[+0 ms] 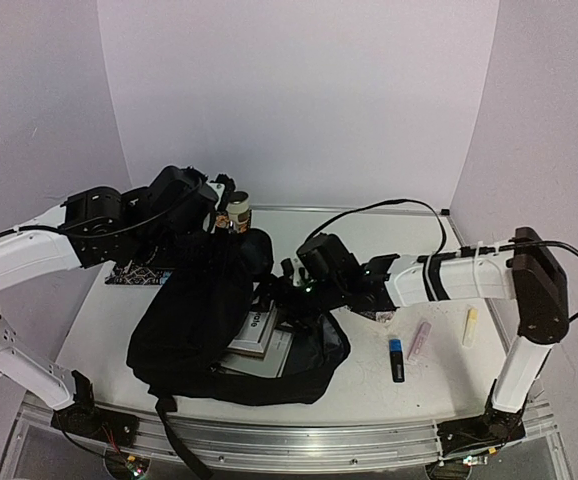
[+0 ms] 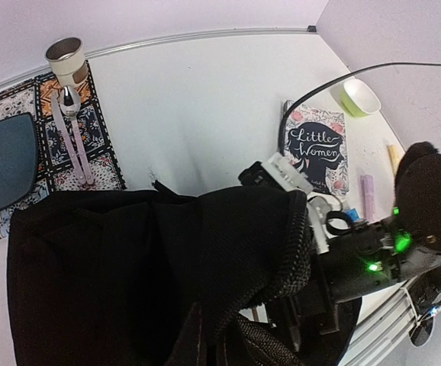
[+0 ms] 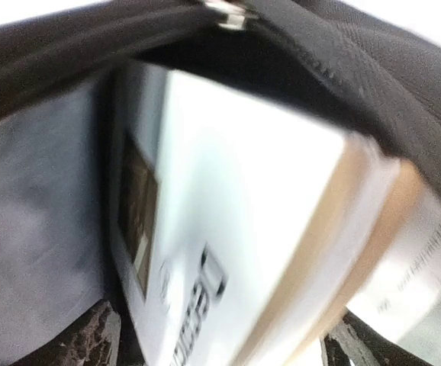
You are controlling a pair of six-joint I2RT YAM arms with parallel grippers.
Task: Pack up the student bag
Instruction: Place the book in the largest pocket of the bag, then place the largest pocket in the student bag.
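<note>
On the far left, a patterned mat [image 2: 91, 141] carries a dark plate [image 2: 3, 164], a spoon [image 2: 68, 99] and a cup [image 2: 66, 59], all outside the bag and well apart from its mouth. Next, the left gripper [image 1: 217, 215] is clenched on the upper rim of the student bag [image 1: 194, 330] and holds that edge up, so the opening gapes toward the right arm. The bag itself slumps across the middle of the surface [image 1: 369, 390]. A white book [image 1: 257, 330] already lies inside its mouth, on top of something flat and grey that I cannot identify. The right gripper [image 1: 289, 292] is at the opening. In the blurred wrist view its fingers [image 3: 102, 335] spread wide on either side of the book, with a dark gap at each, so it looks released rather than gripping. Further right, a second book [image 2: 316, 149], a green bowl [image 2: 360, 97], a dark marker [image 1: 396, 358], a pink stick [image 1: 419, 341] and a yellow stick [image 1: 471, 327] remain on the surface. Packing looks begun but far from finished, with most loose items still out and the zip open
</note>
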